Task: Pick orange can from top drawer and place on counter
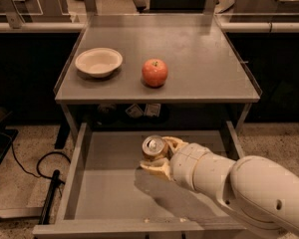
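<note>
Over the open top drawer, my end effector is clamped around the orange can, holding it upright. Beyond, the tabletop carries an apple and a bowl.

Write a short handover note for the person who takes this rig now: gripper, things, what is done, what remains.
Gripper: over the open top drawer, shut on the orange can.
Can: upright, apparently lifted off the drawer floor.
Counter: holds a bowl and an apple; its right part is bare.
Done: can grasped.
Left: carry it to the counter, set it down, release.
</note>
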Motion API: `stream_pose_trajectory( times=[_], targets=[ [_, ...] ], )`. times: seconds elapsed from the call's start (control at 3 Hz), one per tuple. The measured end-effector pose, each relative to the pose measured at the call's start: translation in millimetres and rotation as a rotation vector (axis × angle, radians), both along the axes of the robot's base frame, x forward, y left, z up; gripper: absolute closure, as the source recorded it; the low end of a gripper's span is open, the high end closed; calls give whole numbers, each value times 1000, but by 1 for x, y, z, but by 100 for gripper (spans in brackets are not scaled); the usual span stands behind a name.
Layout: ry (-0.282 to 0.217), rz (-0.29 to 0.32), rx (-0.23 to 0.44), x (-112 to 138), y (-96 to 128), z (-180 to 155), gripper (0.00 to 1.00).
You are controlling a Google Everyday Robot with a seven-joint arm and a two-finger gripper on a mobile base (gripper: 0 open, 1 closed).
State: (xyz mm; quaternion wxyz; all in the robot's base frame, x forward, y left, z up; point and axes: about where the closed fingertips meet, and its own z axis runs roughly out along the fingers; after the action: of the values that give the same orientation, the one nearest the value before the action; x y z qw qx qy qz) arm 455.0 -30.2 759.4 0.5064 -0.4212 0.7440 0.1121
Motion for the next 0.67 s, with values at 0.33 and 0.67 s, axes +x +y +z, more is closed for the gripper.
stream_pose_trajectory(
  times=[0.33, 0.67],
  targets=[
    [-51, 0, -66, -4, 5, 26, 100],
    [-51, 0, -66, -4, 5, 26, 100]
  ],
)
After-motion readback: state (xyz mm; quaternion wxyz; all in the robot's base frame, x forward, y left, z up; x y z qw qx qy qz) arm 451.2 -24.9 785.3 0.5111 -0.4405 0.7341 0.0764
